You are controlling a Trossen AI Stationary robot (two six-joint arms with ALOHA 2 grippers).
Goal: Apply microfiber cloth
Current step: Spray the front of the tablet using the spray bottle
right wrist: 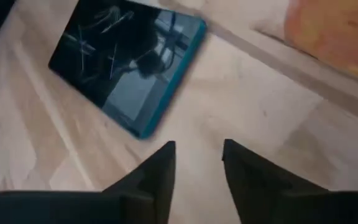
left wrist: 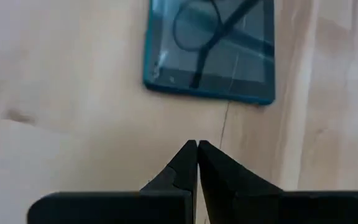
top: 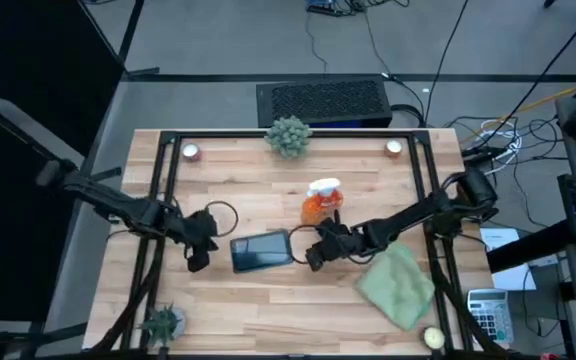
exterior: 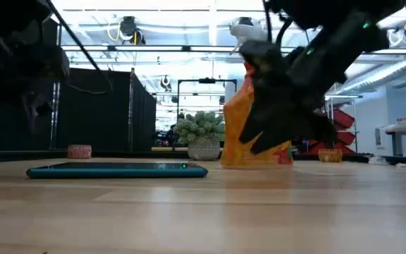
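So, near edge first: small plant [top: 163, 322] at the front left corner, pale round thing [top: 433, 338] at front right. Cloth [top: 398, 285] spread mostly flat on the right side of the table [top: 268, 310], well clear of the tablet [top: 261, 251], touching neither gripper. Tablet flat mid-table, screen up, teal rim. Left gripper [top: 197, 262] just beside its left end, fingers [left wrist: 188, 163] pressed together, holding nothing. Right gripper [top: 313, 260] just off the tablet's right end, fingers [right wrist: 160, 163] apart with bare wood between, also holding nothing; cloth to its right, near the arm. Orange spray bottle [top: 321, 201] upright just past the right gripper. Farther back, bushy plant [top: 288, 135] at the far edge centre, a little round candle-ish thing at each far corner, left [top: 191, 151] and right [top: 394, 148]. Black box [top: 323, 103] on the floor beyond.
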